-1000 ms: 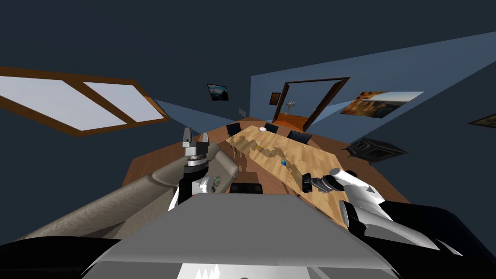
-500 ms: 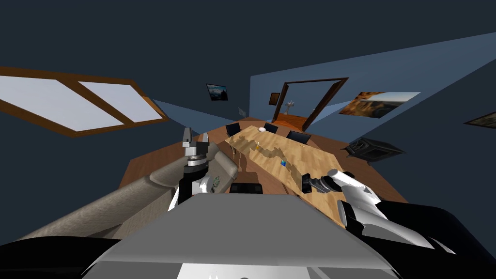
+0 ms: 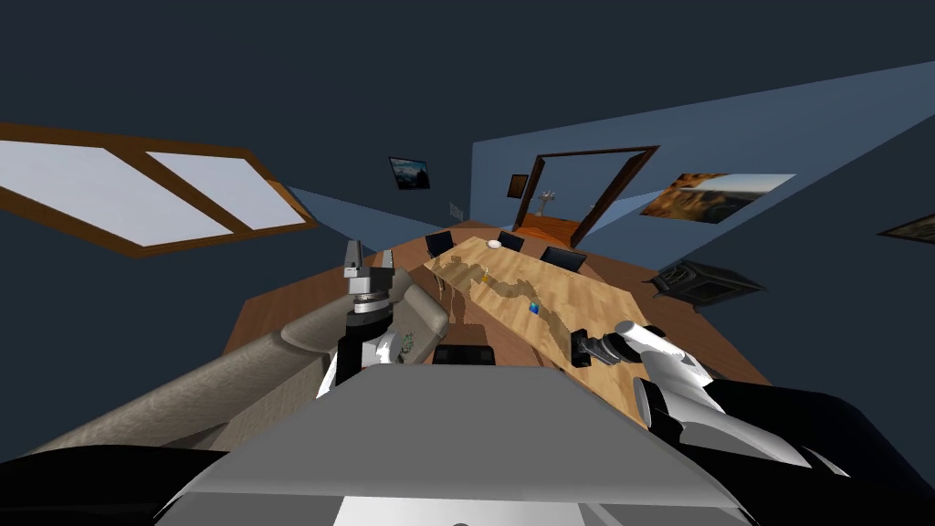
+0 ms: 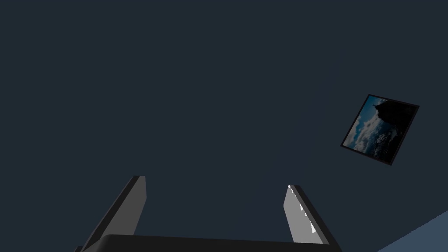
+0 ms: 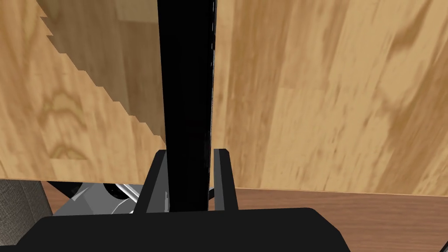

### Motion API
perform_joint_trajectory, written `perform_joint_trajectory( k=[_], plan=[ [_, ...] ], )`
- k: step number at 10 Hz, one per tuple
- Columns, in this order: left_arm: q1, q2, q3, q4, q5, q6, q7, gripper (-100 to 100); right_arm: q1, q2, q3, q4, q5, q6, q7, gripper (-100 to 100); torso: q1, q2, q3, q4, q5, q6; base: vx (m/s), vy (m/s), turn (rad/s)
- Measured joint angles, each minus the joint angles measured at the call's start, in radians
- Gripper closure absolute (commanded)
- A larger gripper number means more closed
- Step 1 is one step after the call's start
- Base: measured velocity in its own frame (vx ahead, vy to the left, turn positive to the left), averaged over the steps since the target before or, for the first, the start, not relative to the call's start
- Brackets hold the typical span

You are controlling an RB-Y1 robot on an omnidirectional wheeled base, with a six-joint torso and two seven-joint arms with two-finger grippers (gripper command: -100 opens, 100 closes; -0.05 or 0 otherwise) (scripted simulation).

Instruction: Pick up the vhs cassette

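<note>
- Right of centre in the head view, my right gripper [image 3: 579, 346] sits at the near edge of the long, light wooden table [image 3: 593, 297], at the end of its white forearm.
- In the right wrist view, its two fingers [image 5: 225, 175] press the flat sides of the vhs cassette [image 5: 188, 96], a thin black slab seen edge-on. That gripper is clamped on the cassette.
- The cassette runs out from the fingers over the tabletop, and a jagged shadow lies on the wood beside it. I cannot tell whether it touches the wood.
- Left of centre in the head view, my left gripper [image 3: 368, 260] points upward over the beige sofa [image 3: 183, 402]. Its fingers stand wide apart with nothing between them.
- Near the middle of the table lies a small blue object [image 3: 534, 308], well apart from the cassette.
- At the table's far end, upper centre of the frame, sits a small white rounded thing [image 3: 494, 244], with dark chairs [image 3: 563, 257] drawn up around it.
</note>
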Motion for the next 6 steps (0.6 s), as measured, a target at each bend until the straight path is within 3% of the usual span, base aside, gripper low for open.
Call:
perform_joint_trajectory(
  k=[1,2,3,5,6],
  plan=[
    [0.000,0.000,0.000,0.000,0.000,0.000,0.000,0,0.000,0.000,0.000,0.000,0.000,0.000,0.000,100,0.000,0.000,0.000,0.000,0.000,0.000,0.000,0.000,0.000],
    [0.000,0.000,0.000,0.000,0.000,0.000,0.000,0,0.000,0.000,0.000,0.000,0.000,0.000,0.000,0,0.000,0.000,0.000,0.000,0.000,0.000,0.000,0.000,0.000],
    [0.000,0.000,0.000,0.000,0.000,0.000,0.000,0,0.000,0.000,0.000,0.000,0.000,0.000,0.000,100,0.000,0.000,0.000,0.000,0.000,0.000,-0.008,0.012,-0.017],
    [0.000,0.000,0.000,0.000,0.000,0.000,0.000,0,-0.001,-0.023,-0.002,-0.027,-0.007,0.038,-0.018,100,0.002,0.002,0.001,0.001,0.001,-0.001,-0.019,0.018,0.014],
    [0.000,0.000,0.000,0.000,0.000,0.000,0.000,0,-0.002,-0.024,-0.002,-0.028,-0.007,0.042,-0.021,0,0.001,0.001,0.001,0.001,0.001,0.000,0.000,0.000,0.000]
  ],
)
